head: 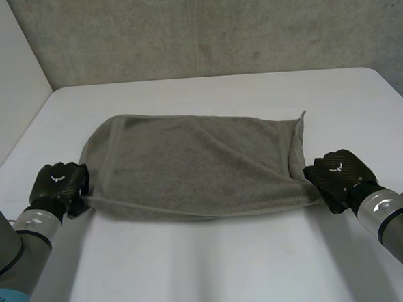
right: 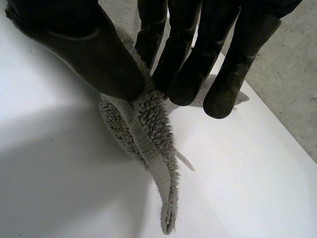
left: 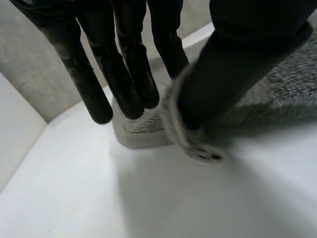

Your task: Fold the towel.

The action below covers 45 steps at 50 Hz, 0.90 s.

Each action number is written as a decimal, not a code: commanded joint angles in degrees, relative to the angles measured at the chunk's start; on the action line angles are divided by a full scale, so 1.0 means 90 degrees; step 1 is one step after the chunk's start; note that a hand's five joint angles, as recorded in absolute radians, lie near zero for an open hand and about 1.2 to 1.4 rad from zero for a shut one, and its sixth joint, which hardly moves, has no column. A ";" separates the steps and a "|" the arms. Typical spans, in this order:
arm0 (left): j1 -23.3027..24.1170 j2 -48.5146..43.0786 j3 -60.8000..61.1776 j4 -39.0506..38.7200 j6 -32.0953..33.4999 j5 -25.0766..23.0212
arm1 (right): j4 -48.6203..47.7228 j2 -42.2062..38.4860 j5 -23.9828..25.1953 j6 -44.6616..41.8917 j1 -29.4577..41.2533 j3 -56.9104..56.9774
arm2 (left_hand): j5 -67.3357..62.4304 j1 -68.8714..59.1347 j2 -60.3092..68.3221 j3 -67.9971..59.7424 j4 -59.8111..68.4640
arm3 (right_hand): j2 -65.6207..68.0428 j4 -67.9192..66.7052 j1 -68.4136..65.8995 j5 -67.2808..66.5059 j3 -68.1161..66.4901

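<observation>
Your left hand and right hand each pinch 1 near corner of the grey towel lying on the white table, which looks soft and floppy, so keep to the hemmed corners.

The head camera sits raised behind and between the two arms. It looks down and forward across the white table to the grey concrete wall. It stands far enough back to take in the whole towel, with the left hand and the right hand at the towel's near corners. Each wrist camera looks along its own hand's palm from very close, out past the fingers to the tabletop and the wall. With the head view, the left wrist view shares the towel's near left corner, and the right wrist view shares its near right corner.
</observation>
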State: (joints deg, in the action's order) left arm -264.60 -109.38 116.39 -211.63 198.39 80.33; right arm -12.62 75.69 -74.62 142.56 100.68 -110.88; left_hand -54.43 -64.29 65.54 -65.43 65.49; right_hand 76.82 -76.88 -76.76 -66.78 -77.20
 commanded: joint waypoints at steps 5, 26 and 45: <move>-0.0169 0.0685 0.0027 0.0925 0.0007 -0.0849 | 0.0103 0.0163 -0.0058 0.0028 -0.0219 0.0171 | -0.1731 -0.1746 0.1607 -0.1619 0.1612 | 0.0354 -0.0347 -0.0360 -0.0358 -0.0311; -0.0453 0.3755 0.0027 0.3053 0.0133 -0.0947 | 0.5181 0.2117 0.1162 -0.2120 -0.1734 0.1940 | -0.1731 -0.1746 0.1607 -0.1619 0.1612 | 0.0354 -0.0347 -0.0360 -0.0358 -0.0311; 0.0054 0.0282 -0.0985 0.2011 0.0769 -0.0840 | 0.5113 -0.0432 0.0459 -0.2891 -0.1245 0.2516 | -0.1731 -0.1746 0.1607 -0.1619 0.1612 | 0.0354 -0.0347 -0.0360 -0.0358 -0.0311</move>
State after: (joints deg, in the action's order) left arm -266.78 -95.94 114.24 -189.56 205.57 72.21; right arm 37.70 78.17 -67.38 113.19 85.88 -91.50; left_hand -59.23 -66.79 69.72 -69.69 69.80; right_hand 76.82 -76.88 -76.76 -66.76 -77.20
